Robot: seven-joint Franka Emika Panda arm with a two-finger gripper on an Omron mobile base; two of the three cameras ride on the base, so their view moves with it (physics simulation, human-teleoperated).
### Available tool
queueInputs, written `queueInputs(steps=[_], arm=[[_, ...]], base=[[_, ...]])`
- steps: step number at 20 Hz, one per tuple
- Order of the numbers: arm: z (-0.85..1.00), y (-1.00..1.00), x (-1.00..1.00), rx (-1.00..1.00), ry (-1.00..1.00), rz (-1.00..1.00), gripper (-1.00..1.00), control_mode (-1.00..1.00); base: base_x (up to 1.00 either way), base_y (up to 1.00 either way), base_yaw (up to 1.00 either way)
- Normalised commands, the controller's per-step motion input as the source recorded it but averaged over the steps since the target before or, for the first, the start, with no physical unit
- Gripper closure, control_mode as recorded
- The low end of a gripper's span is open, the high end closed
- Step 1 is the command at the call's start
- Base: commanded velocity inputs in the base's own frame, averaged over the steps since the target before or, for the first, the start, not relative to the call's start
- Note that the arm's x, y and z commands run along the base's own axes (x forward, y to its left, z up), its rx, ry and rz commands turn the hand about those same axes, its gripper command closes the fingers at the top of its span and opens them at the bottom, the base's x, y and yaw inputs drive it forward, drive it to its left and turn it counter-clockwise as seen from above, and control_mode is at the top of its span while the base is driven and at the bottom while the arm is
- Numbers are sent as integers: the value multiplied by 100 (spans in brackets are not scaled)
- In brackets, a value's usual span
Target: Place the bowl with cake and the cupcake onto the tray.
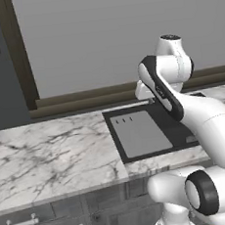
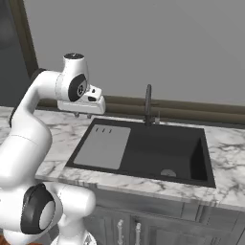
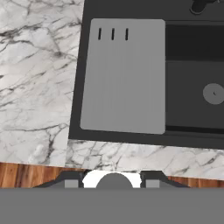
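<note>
Looking down from above, a white-and-grey marbled table (image 3: 35,87) fills the left side and runs along the front of a black sink (image 3: 188,78). A flat grey drainboard (image 3: 124,76) with three short dark slots near its top edge sits in the sink's left part. To its right lies the darker basin, with a round grey drain (image 3: 213,93). The base of a dark faucet (image 3: 199,6) shows at the top edge. Below the table's front edge runs a strip of brown wood floor (image 3: 26,175).
</note>
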Motion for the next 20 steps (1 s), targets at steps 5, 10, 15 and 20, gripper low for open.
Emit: queueInputs(steps=[5,10,15,20], arm=[[0,0,0,0,0,0,-100,100],[0,0,0,0,0,0,-100,100],[0,0,0,0,0,0,-100,100],[0,0,0,0,0,0,-100,100]], base=[[-2,0,0],[-20,0,-10],[-13,0,-45],[-5,0,-56]])
